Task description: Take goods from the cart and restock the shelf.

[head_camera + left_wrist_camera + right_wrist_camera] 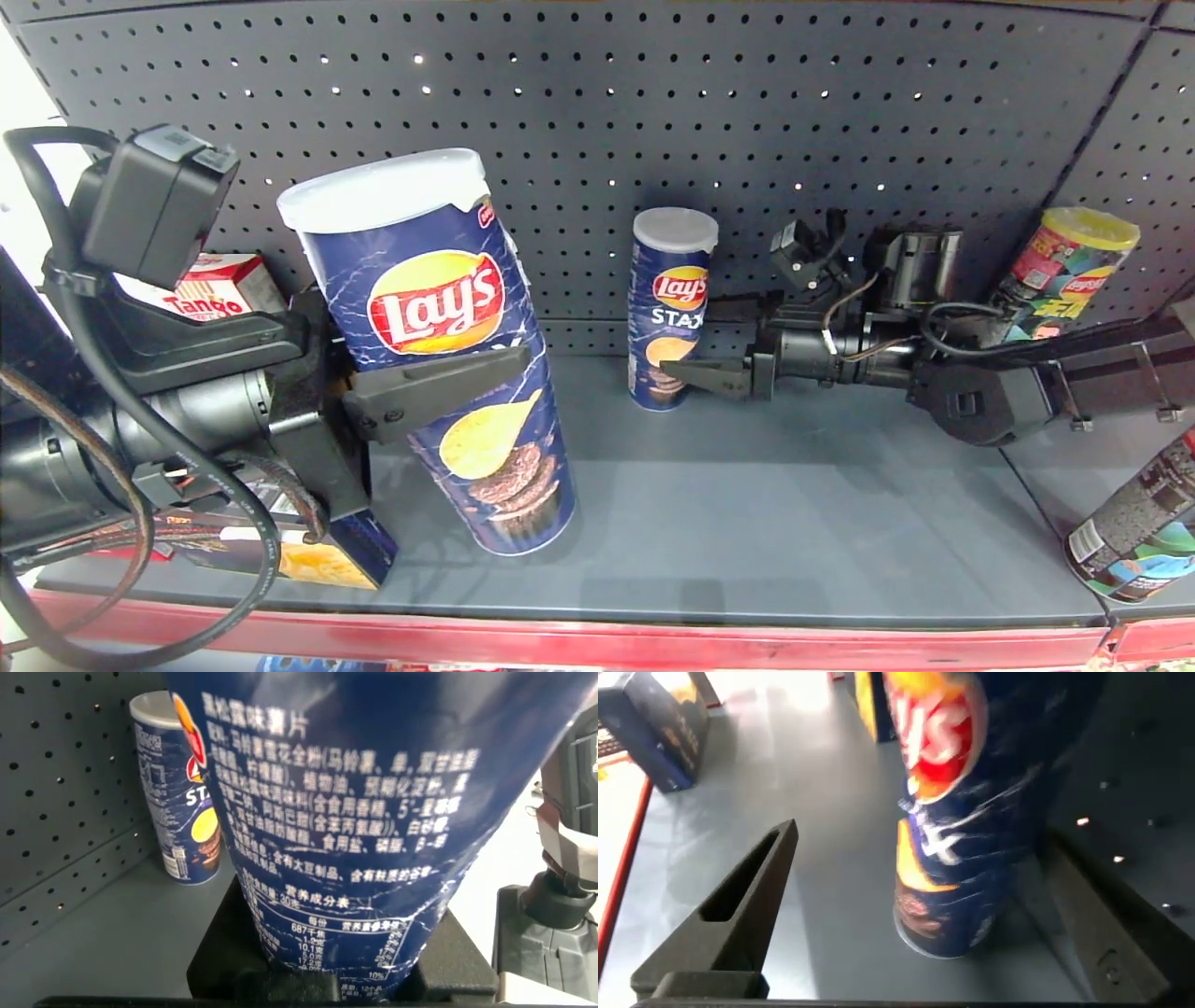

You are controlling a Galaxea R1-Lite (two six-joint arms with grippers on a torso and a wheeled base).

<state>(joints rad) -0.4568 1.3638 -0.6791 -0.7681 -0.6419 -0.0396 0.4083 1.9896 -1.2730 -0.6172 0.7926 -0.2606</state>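
The tilted chip can (439,345) leans with its lid up toward the head camera and its base low over the front part of the shelf (794,523). Whether the base touches the board cannot be told. The left gripper (485,350) pinches it around the middle, one finger (439,385) lying across the label. That hold looks meant to carry the can's weight until it can be stood up.

Farther back, the upright chip can (670,308) stands on the shelf just in front of the pegboard, label facing out, which looks like a finished placement. The right gripper (688,338) sits around its lower half with fingers (738,905) spread. In the right wrist view one finger stands apart from the can and the other is close beside it, so the can seems to stand by itself.

The bare stretch of shelf between the two cans is probably where the tilted one belongs.

A red and white box (224,285) sits at the back left and a blue box (327,560) at the front left. A yellow-lidded can (1074,271) and a dark can (1139,532) lean at the right end.
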